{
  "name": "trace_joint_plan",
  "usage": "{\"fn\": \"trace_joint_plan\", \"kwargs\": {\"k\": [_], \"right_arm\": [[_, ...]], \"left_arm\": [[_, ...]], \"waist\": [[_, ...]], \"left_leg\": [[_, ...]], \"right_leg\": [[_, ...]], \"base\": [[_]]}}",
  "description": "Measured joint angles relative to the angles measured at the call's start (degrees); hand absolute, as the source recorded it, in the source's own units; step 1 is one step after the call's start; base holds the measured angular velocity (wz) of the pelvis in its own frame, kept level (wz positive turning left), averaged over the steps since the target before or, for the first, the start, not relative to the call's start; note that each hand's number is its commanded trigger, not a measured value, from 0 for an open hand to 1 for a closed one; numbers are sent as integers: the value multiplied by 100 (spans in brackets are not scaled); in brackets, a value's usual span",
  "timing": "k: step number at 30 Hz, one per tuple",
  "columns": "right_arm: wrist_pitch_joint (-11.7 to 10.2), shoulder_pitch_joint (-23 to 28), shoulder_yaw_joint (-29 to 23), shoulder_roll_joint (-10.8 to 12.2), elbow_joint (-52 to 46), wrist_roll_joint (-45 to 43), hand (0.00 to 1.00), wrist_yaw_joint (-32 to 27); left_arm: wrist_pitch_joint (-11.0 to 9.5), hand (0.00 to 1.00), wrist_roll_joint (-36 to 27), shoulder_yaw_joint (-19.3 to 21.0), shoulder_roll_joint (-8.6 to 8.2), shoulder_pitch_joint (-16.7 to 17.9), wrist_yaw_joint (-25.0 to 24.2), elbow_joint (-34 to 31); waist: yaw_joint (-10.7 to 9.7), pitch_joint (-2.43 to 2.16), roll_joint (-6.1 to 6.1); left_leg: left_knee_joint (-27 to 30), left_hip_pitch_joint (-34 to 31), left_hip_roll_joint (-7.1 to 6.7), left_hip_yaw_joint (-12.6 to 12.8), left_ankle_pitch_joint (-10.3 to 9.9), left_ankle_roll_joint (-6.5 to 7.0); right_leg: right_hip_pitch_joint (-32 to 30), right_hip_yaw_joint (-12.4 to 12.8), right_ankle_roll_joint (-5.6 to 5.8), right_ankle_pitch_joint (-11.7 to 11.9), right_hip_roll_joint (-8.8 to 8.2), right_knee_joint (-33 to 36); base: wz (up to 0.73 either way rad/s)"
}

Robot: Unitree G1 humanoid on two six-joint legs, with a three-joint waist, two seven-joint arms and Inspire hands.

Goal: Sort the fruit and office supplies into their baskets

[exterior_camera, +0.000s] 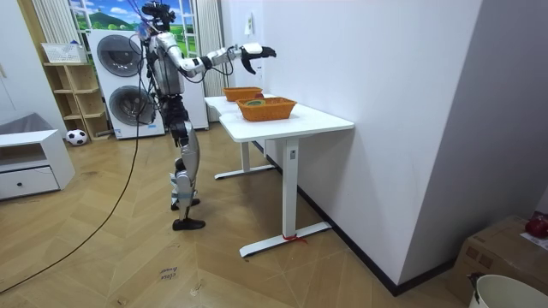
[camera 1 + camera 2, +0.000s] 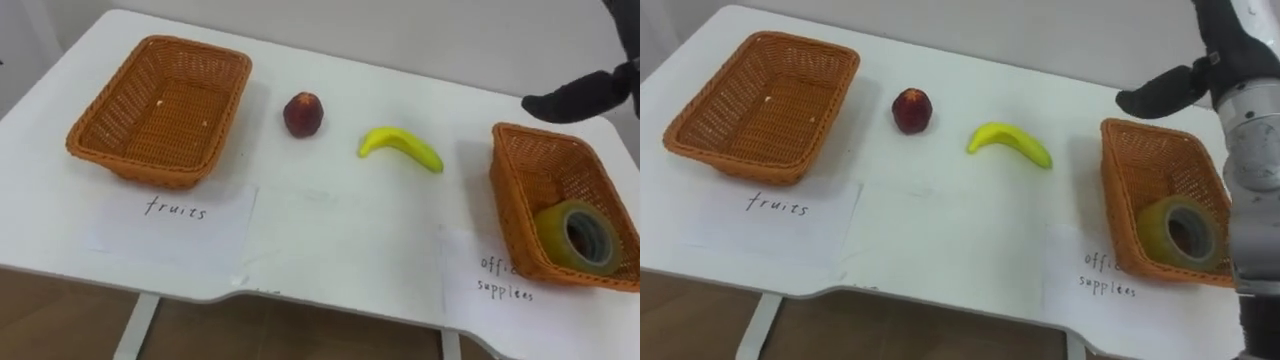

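A dark red apple (image 2: 303,114) and a yellow banana (image 2: 402,146) lie on the white table (image 2: 340,230) between two wicker baskets. The left basket (image 2: 130,170) holds nothing; a paper label (image 2: 178,215) reading "fruits" lies in front of it. The right basket (image 2: 505,190) holds a roll of yellowish tape (image 2: 578,237), and an "office supplies" label (image 2: 505,285) lies by its near corner. My right hand (image 2: 580,95) hangs in the air above that basket's far edge, fingers relaxed and open, holding nothing.
The table's near edge runs across the bottom of the eye views, with wooden floor below. In the room view I stand at the table's side (image 1: 287,120), with the wall behind it and washing machines (image 1: 128,81) behind me.
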Motion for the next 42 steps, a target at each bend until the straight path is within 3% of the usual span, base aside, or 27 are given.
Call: {"fn": "trace_joint_plan", "kwargs": {"k": [5,9,10,27,42], "right_arm": [[17,-7,207,-2,88,-49,0,240],[51,-70,440,-2,293,-40,0,355],[43,-94,500,-2,409,-37,0,348],[17,-292,1429,-2,1069,-223,0,83],[-59,-424,1736,7,1553,-251,0,109]], "left_arm": [[27,0,70,-2,65,77,-144,2],[167,0,95,-62,70,151,-126,44],[224,0,164,-79,70,143,-122,44],[328,0,219,-241,110,72,14,4],[257,0,-11,-572,134,-182,37,4]], "waist": [[165,18,7],[220,16,-5],[324,16,-4],[650,1,-25],[706,37,-54]], "left_leg": [[22,-118,0,-167,2,-5],[60,-230,-4,-309,6,-10],[75,-228,-4,-308,6,-11],[228,-592,-83,-434,11,-5],[418,-966,-86,-439,23,-2]], "right_leg": [[-39,-163,0,0,5,-7],[-67,-309,0,0,3,-12],[-65,-303,0,0,1,-13],[-238,-299,1,0,-50,-103],[-521,-296,-12,7,-53,-91]], "base": [[15],[19],[9],[6],[0]]}}
